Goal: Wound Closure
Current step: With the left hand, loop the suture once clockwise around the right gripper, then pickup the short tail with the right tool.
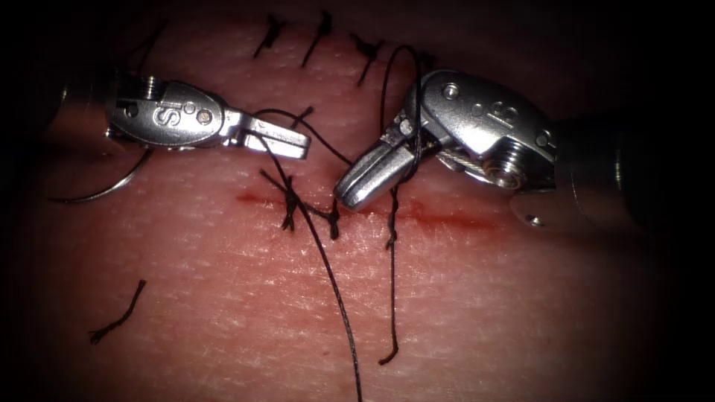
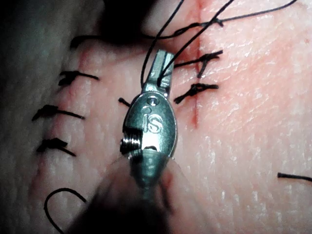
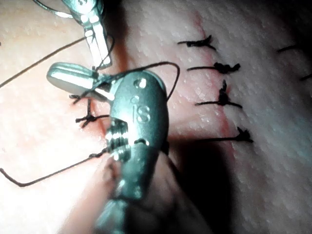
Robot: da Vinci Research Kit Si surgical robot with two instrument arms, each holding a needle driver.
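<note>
Stitches (image 1: 289, 199) on the cut (image 1: 447, 216) numbered two; left tool (image 1: 287, 141) gripped thread (image 1: 335, 290), right tool (image 1: 365, 182) closed, thread-wrapped; needle (image 1: 104, 190) lay free left.

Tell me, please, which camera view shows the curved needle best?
The endoscope view: the needle lies on the tissue below the left end effector, its curve plain. The right wrist view shows a short arc; the left wrist view settles nothing.

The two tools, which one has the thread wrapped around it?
The right tool: thread loops over its wrist and crosses its jaws. At the left tool the thread only meets the jaws near their base.
</note>
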